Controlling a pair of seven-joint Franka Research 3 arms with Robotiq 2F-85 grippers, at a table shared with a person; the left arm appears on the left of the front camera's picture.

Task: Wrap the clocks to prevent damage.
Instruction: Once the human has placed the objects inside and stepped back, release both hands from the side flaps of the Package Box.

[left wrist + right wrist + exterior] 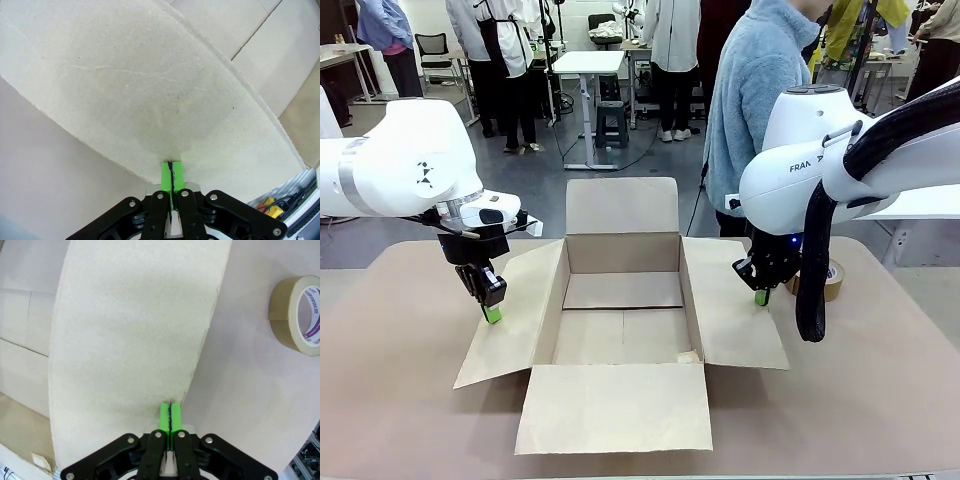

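An open cardboard box [623, 262] stands mid-table with bare inner walls and floor. The bubble-wrapped clocks are out of view. My left gripper [492, 315] is shut, its green tips resting on the box's left flap [510, 320]; in the left wrist view the closed gripper [171, 167] touches the flap's surface [150, 85]. My right gripper [761, 297] is shut too, its tips at the outer edge of the right flap [730, 310]. In the right wrist view the closed gripper [170, 410] meets that flap's rim [135, 330].
A brown tape roll [830, 280] [300, 315] lies on the table just right of my right gripper. A person in a light blue top [760, 90] stands at the far side behind the box. The front flap [615, 405] lies flat toward me.
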